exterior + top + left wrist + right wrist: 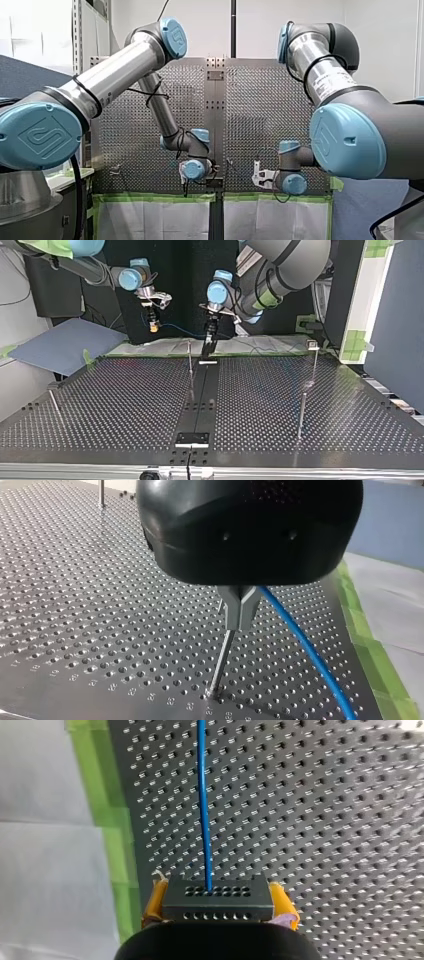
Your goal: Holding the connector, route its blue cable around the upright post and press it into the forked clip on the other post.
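My right gripper (217, 912) is shut on the black connector (218, 901), its yellow pads (283, 901) on both sides. The blue cable (203, 810) runs straight ahead from the connector over the perforated table. In the top view my right gripper (154, 325) hangs at the far left and the cable (180, 330) stretches across to my left gripper (208, 340). My left gripper (239, 616) has its metal fingers shut beside the cable (305, 647), just above an upright post (223, 659). The forked clip (313, 344) tops a post at the far right.
A thin post (190, 365) stands near the table's far middle, another (301, 414) toward the right and a leaning one (55, 406) at the left. Green tape (116, 845) lines the table's edge. A blue-grey board (60, 346) lies beyond the far left corner.
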